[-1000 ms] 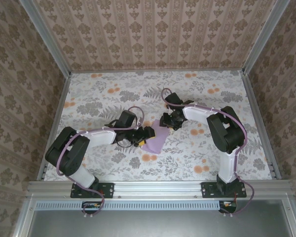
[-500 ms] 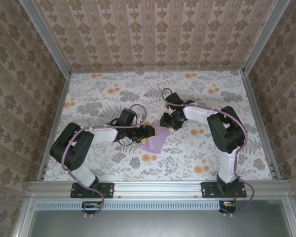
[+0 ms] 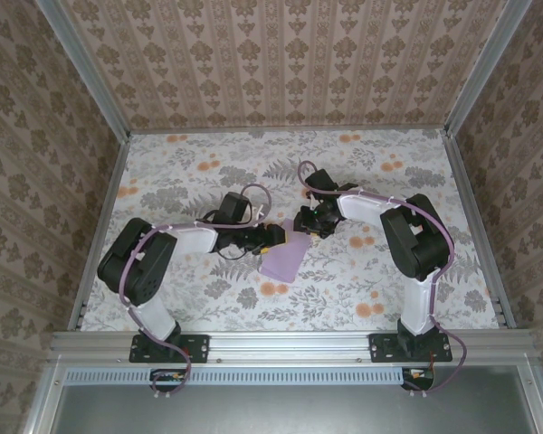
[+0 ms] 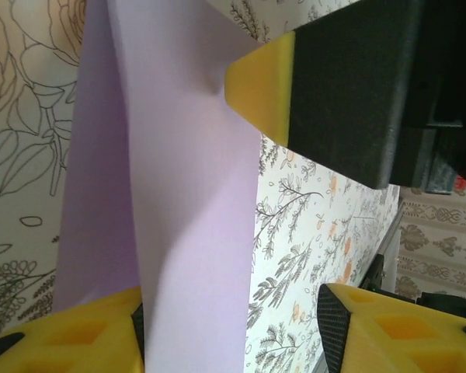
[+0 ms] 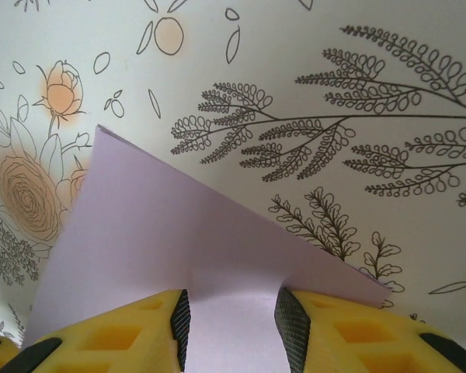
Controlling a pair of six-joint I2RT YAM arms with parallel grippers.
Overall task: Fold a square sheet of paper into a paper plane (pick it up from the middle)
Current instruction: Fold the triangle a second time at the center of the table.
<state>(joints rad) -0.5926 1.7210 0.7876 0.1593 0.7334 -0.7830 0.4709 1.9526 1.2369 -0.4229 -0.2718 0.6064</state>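
At the left gripper (image 3: 271,239): I see the jaws spread, with the paper's raised fold standing in the gap against one of the fingers (image 4: 62,338), not clamped.
At the right gripper (image 3: 309,227): jaws part-spread with paper showing in the gap, and nothing pinched. One yellow tip presses a dent into the sheet.
Square sheet of paper (image 3: 283,259): lilac, creased lengthwise. It lies between both grippers at mid-desk, its near end trailing toward the arm bases.
Desk (image 3: 199,163): covered by a floral cloth.

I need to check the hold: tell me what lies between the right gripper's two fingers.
The lilac sheet of paper spans the gap between the yellow fingers of the right gripper, as the right wrist view shows; floral tablecloth lies beyond it.
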